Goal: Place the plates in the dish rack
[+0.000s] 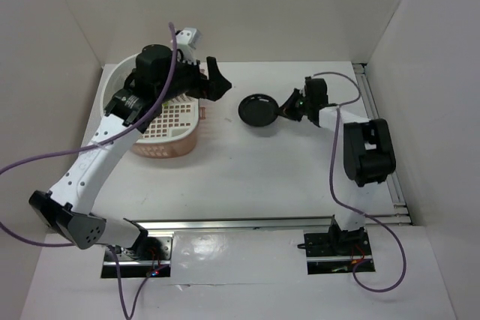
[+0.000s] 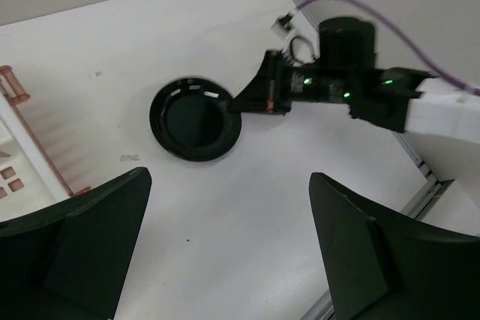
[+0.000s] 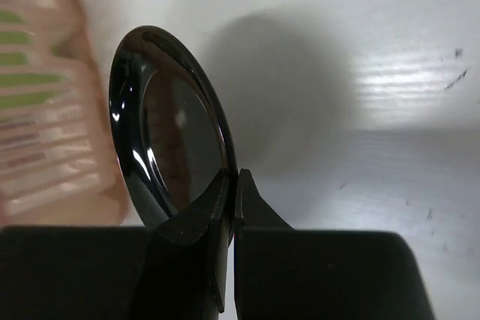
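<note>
Right of the dish rack (image 1: 180, 121), the glossy black plate (image 1: 257, 110) sits tilted over the white table (image 1: 285, 177), rim pinched tight by the right gripper (image 1: 282, 108). The left gripper (image 1: 216, 80) hangs at the rack's edge, fingers spread wide, holding nothing.

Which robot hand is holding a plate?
The right gripper: it is pinched shut on the rim of the black plate. The left gripper is wide open and holds nothing.

Overhead view looks down; both wrist views share the black plate (image 2: 195, 119), right seemingly nearest.
</note>
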